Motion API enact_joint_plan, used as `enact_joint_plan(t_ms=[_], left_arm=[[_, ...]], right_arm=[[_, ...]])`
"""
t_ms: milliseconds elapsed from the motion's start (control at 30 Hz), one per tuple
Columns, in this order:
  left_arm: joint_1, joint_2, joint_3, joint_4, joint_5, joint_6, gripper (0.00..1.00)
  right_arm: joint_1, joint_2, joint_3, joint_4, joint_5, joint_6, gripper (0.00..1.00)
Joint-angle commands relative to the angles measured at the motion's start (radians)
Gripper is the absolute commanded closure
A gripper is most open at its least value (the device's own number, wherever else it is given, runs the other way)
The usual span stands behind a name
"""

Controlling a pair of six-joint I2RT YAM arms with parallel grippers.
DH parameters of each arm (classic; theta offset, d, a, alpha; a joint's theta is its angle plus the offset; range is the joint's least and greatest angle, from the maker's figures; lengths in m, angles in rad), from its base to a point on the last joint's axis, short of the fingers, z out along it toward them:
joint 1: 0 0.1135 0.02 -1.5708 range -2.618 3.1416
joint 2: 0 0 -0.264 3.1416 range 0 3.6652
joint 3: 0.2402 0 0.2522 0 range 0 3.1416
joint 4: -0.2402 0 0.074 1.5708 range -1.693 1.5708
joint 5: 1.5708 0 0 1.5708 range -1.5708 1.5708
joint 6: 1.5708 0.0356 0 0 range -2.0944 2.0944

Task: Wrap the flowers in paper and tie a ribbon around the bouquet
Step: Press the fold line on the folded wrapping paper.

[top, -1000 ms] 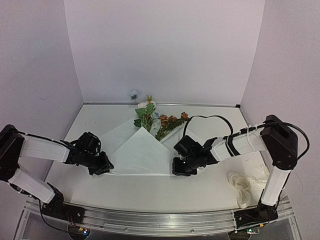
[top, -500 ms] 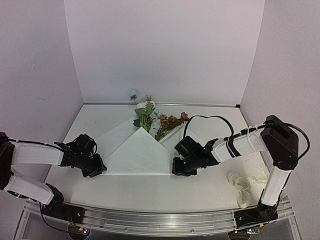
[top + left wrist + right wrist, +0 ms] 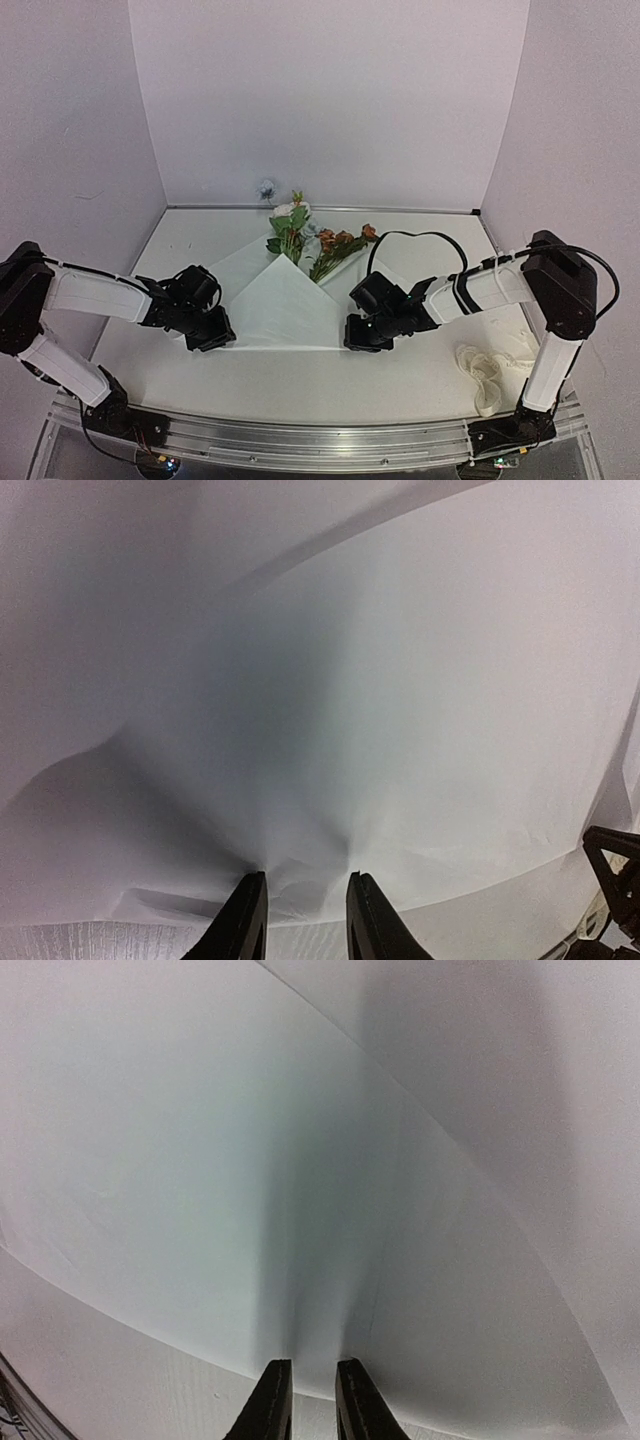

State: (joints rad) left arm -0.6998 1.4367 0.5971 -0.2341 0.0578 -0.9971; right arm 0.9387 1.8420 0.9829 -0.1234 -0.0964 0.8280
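While the large thin translucent white paper sheet is lying folded, the left gripper is open at its near left corner and the right gripper is open at its near right corner. The small blue-white and rust-orange artificial flowers are poking out at its far point.

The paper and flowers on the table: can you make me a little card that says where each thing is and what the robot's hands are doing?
paper: white, folded into a triangle, tip pointing at the flowers
flowers: far end of the paper, blooms poking out past the tip
ribbon: loose heap on the table, near the right arm's base, not touched
left gripper: open at the paper's near left corner
right gripper: open at the paper's near right edge
bouquet tied: not yet
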Motion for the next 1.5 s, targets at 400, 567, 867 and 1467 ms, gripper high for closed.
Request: enact_joint_plan(t_ms=[400,567,867,1467], left_arm=[[0.082,-0.059,-0.135,-0.043,-0.099,-0.056,0.71],[0.145,-0.119,-0.18,-0.082,-0.121,-0.057,0.71],[0.163,-0.126,-0.174,-0.132,-0.161,-0.153,0.71],[0.171,-0.139,-0.135,-0.264,-0.207,-0.307,0.7]], right_arm=[[-0.021,0.036,-0.057,-0.036,0.006,0.017,0.82],[-0.027,0.036,-0.068,-0.023,0.001,0.022,0.82],[-0.046,0.031,-0.089,0.002,-0.016,0.03,0.83],[-0.122,0.002,-0.208,0.111,-0.069,0.063,0.83]])
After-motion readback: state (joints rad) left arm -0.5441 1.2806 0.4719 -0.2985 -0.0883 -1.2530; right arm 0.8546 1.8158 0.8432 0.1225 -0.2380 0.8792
